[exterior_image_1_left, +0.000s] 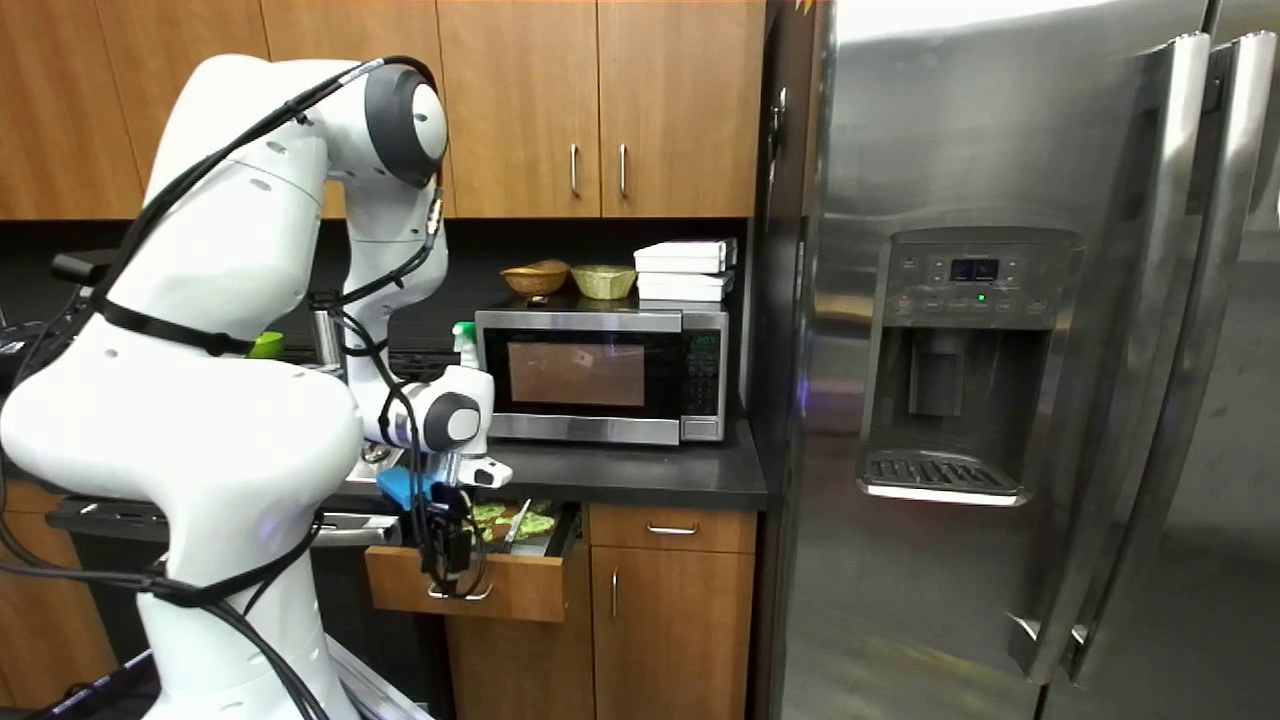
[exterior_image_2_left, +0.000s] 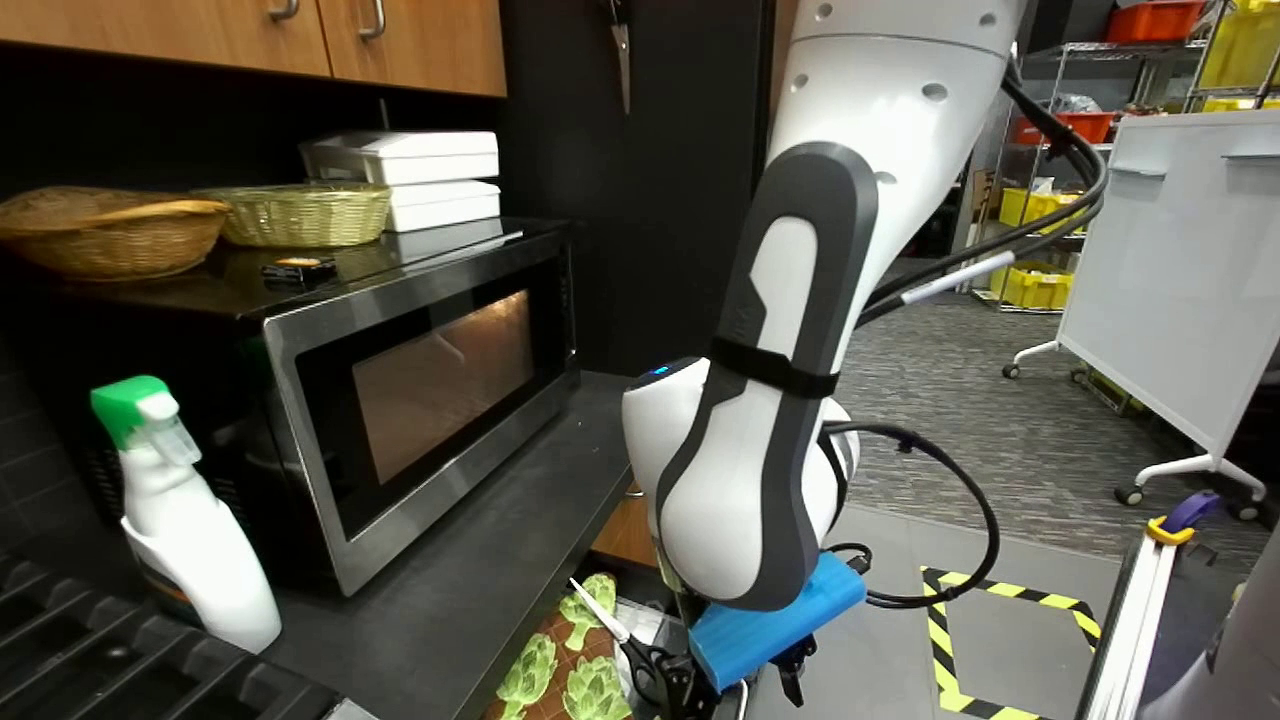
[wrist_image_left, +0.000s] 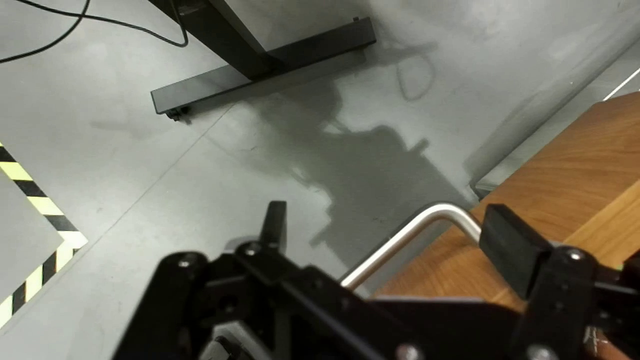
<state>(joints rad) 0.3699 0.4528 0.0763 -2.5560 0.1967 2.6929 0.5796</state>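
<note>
The claw (wrist_image_left: 387, 235) is at the drawer (exterior_image_1_left: 525, 590), its fingers (wrist_image_left: 510, 250) spread wide so the handle (wrist_image_left: 442, 209) lies between them; from where I stand I can't quite tell whether they touch it. The drawer juts out, which leaves scissors (exterior_image_2_left: 607, 617) and artichoke-print cloth (exterior_image_2_left: 525, 672) in plain view. Above runs the dark counter (exterior_image_1_left: 640, 475), bearing a microwave (exterior_image_1_left: 575, 375) with baskets (exterior_image_2_left: 305, 218) and white boxes (exterior_image_2_left: 440, 160) set on top. Farther off, a whiteboard (exterior_image_2_left: 1180, 270) stands on grey carpet (exterior_image_2_left: 930, 380) near shelving (exterior_image_2_left: 1130, 48).
</note>
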